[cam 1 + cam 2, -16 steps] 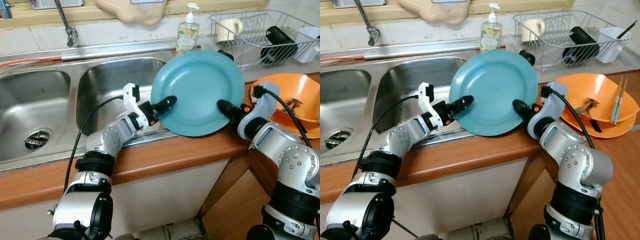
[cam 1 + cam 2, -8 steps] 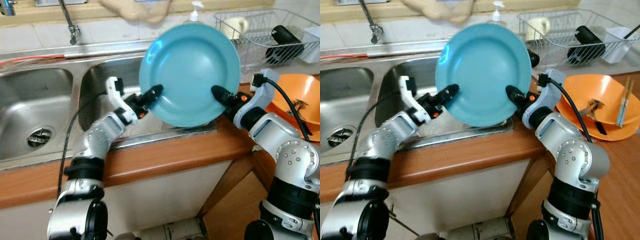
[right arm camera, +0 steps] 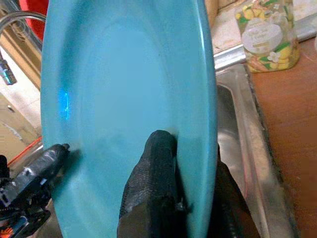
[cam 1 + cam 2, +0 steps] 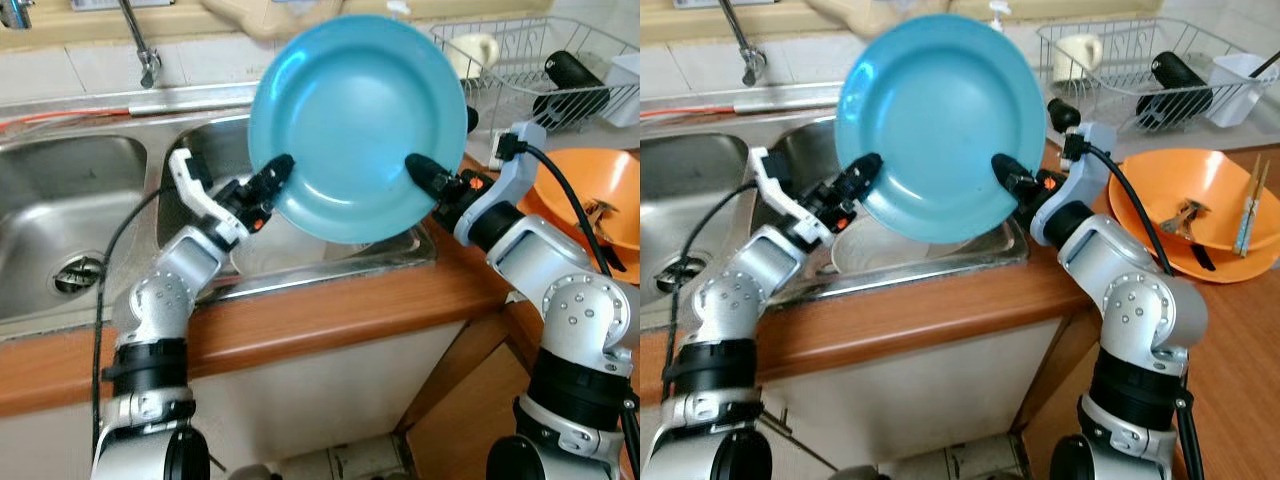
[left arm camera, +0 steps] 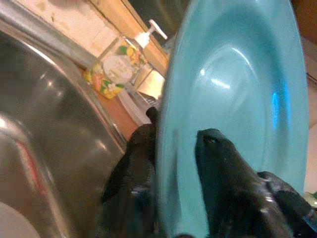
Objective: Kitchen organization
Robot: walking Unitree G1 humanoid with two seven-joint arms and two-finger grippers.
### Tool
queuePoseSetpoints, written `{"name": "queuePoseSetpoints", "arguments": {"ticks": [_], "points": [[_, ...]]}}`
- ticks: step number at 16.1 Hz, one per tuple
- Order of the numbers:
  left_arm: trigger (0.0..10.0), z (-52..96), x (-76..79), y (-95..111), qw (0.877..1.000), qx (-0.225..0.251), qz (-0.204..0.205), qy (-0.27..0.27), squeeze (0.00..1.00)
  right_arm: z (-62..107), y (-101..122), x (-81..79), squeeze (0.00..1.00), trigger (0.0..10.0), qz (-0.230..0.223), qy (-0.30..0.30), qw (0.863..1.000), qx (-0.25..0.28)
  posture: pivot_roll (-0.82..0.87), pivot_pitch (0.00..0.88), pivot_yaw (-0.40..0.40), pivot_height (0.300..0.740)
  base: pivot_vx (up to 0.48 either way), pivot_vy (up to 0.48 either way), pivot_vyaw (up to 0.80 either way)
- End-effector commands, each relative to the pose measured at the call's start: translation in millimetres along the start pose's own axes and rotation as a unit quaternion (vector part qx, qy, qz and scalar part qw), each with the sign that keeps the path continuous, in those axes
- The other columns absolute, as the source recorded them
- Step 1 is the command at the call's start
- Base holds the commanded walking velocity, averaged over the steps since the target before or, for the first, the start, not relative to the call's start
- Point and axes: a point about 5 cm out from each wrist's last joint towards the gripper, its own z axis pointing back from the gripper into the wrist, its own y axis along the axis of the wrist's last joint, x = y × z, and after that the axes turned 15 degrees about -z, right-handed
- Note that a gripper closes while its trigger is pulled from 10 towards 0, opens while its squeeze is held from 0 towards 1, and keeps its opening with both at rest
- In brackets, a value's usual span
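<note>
**Plate held up over the sink by both grippers**

Plate, teal and round, is upright in the air above the right basin of the sink, its hollow face turned toward the robot. The left gripper pinches its left rim, one black finger on the face and one behind, as the left wrist view shows. The right gripper pinches the opposite rim the same way, fingers closed on either side of the edge.

A pale dish lies in the basin below the plate. Behind stand the faucet and a soap bottle. To the right, a wire rack holds a cup, a black bottle and a white holder. An orange bowl sits on the wooden counter with chopsticks in it.
</note>
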Motion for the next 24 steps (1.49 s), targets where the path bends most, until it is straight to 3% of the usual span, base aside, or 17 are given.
{"name": "queuePoseSetpoints", "arguments": {"ticks": [1,5,6,7,8,9,10,15,16,20,23,24], "points": [[0.0,-6.2,21.4,18,0.998,0.031,-0.019,-0.051,0.00,0.6,-3,15.3,0.00,3.1,0.009,-0.061,0.998,-0.001,-0.02,0.000,0.031,0.740,0.000,0.000,0.00],[0.0,8.3,23.7,19,0.999,0.035,-0.019,-0.025,0.00,0.2,-3,13.2,0.00,4.0,0.010,-0.051,0.999,0.004,0.00,0.000,0.036,0.740,0.000,0.000,0.00],[0.0,14.8,23.1,19,0.999,0.040,-0.016,-0.008,0.00,0.2,-6,12.3,0.00,4.9,0.011,-0.046,0.999,-0.001,0.00,0.000,0.033,0.740,0.000,0.000,0.00],[0.0,17.8,22.5,21,0.999,0.046,-0.014,0.003,0.00,-0.9,-8,10.5,0.00,10.0,0.016,-0.042,0.999,-0.005,0.00,0.000,0.033,0.740,0.000,0.000,0.00],[0.0,19.4,22.2,22,0.999,0.050,-0.015,0.009,0.00,-1.9,-9,9.6,0.00,10.0,0.022,-0.043,0.999,-0.007,0.00,0.000,0.031,0.740,0.000,0.000,0.00],[0.0,20.1,22.1,23,0.998,0.053,-0.015,0.012,0.00,-2.8,-9,8.8,0.67,10.0,0.022,-0.039,0.999,-0.008,0.00,0.000,0.029,0.740,0.000,0.000,0.00],[0.0,21.3,21.6,25,0.998,0.056,-0.016,0.018,0.00,-3.8,-9,7.5,1.00,10.0,0.017,-0.031,0.999,-0.009,0.00,0.000,0.028,0.740,0.000,0.000,0.00],[0.0,22.9,12.8,37,0.996,0.076,-0.019,0.051,0.00,-4.1,-5,6.9,0.98,10.0,0.040,-0.031,0.999,-0.004,0.00,0.000,0.034,0.740,0.000,0.000,0.00],[0.0,22.9,9.4,41,0.994,0.083,-0.020,0.064,0.00,-3.3,-6,6.4,0.00,10.0,0.047,-0.029,0.998,-0.009,-0.01,0.000,0.037,0.740,0.000,0.000,0.00],[0.0,25.6,-4.5,49,0.989,0.096,-0.028,0.109,0.00,2.1,-8,9.0,0.00,10.0,0.076,-0.030,0.996,-0.030,-0.01,0.000,0.038,0.740,0.000,0.000,0.00],[0.0,28.9,-30.0,51,0.975,0.060,-0.059,0.205,0.00,8.5,-19,11.5,0.00,10.0,0.178,-0.032,0.978,-0.100,-0.01,0.000,0.033,0.740,0.000,0.000,0.00],[0.0,27.6,-36.7,49,0.971,0.040,-0.061,0.228,0.00,9.4,-22,8.8,0.00,10.0,0.190,-0.023,0.975,-0.113,-0.01,0.000,0.030,0.740,0.000,0.000,0.00]]}}
